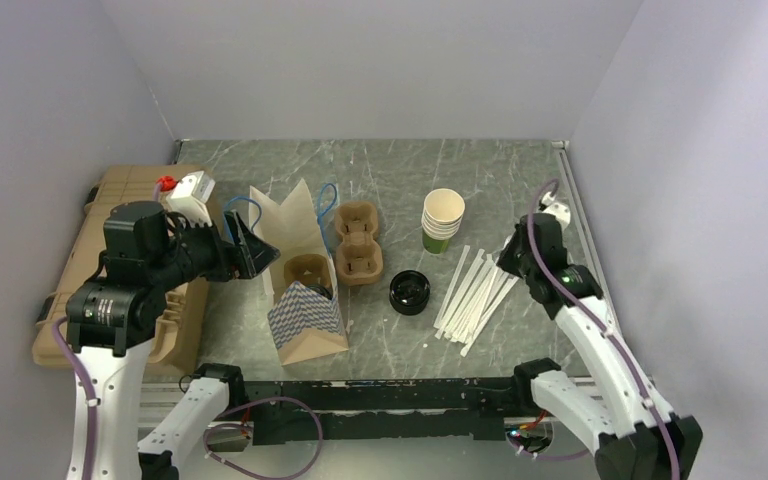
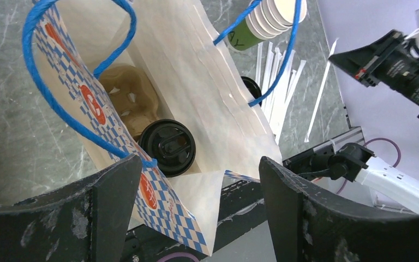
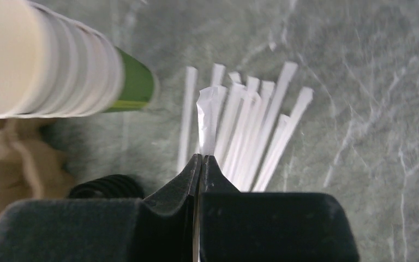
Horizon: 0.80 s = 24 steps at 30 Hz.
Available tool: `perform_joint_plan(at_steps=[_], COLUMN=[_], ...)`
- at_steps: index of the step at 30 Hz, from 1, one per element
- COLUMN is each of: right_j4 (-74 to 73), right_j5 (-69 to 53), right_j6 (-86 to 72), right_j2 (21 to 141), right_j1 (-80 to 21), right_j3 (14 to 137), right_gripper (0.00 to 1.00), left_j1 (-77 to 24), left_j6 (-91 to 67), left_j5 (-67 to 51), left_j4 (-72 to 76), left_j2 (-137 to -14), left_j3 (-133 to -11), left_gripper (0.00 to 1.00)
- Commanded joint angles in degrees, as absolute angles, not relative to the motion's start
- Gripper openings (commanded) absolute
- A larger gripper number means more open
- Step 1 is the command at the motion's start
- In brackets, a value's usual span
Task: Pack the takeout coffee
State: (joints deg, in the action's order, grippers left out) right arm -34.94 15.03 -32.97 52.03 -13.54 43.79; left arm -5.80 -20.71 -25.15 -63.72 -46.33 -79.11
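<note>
- Far left: a tan case (image 1: 70, 290) sits at the bench (image 1: 400, 180) edge. It isn't part of the job, so skip it.
- Your left tool (image 1: 253, 252) is released, jaws wide, hovering at the mouth of the paper bag (image 2: 207, 82) and gripping nothing.
- The bag is blue-and-white check with blue cord handles. It has red oval logos on the side, too small to read.
- The takeout coffee (image 2: 167, 147) is already inside the bag, black lid up, seated in a brown pulp cup carrier (image 2: 128, 90).
- Handling, my guess: the thin paper wall dents if you squeeze hard. The plastic lid is slick and could pop off. I can't tell whether it is full, so treat it as sloshy and keep it upright.
- Where to hold: the cup body just under the lid rim, never the lid. Better, move it by the carrier or the bag.
- Centre: a second, empty carrier (image 1: 358, 245) sits just beside the bag, with loose black lids (image 1: 410, 292) to its right.
- The lidless cup stack (image 1: 442, 220) has a green base. There is a mark on the green, but it is unreadable.
- Right: white wrapped straws (image 1: 475, 290) are fanned out on the bench.
- Your right tool (image 3: 202, 161) is clenched, pinching the end of one wrapped straw (image 3: 208, 117) above the pile.
</note>
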Motion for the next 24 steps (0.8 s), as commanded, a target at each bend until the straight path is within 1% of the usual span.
perform_joint_plan(at_steps=[1, 8, 14, 19, 24], right_j4=[-33.62, -31.68, -26.34, -16.62, -7.24], right_j5=[9.86, -0.81, -11.8, -20.89, -24.33], right_j6=[-30.77, -30.89, -36.08, -43.9, -50.21], right_j2=[45.9, 44.04, 45.95, 47.62, 48.95], right_j1=[-13.51, -13.79, -13.95, -14.6, -17.57], right_j3=[50.43, 61.42, 70.59, 73.06, 73.04], right_gripper=[0.0, 0.0, 0.0, 0.0, 0.0], left_j1=[-6.53, -6.64, -7.29, -7.53, -7.65], left_j6=[-20.76, -22.63, -25.73, -31.76, -39.34], left_j5=[-29.43, -38.67, -48.84, -58.2, -62.8], left_j4=[-62.07, -58.04, -52.91, -44.94, -35.17], left_j2=[-46.99, -47.99, -49.36, -49.91, -49.95], left_j3=[-82.3, -84.48, -84.68, -81.99, -78.51], left_gripper=[0.85, 0.85, 0.85, 0.85, 0.85])
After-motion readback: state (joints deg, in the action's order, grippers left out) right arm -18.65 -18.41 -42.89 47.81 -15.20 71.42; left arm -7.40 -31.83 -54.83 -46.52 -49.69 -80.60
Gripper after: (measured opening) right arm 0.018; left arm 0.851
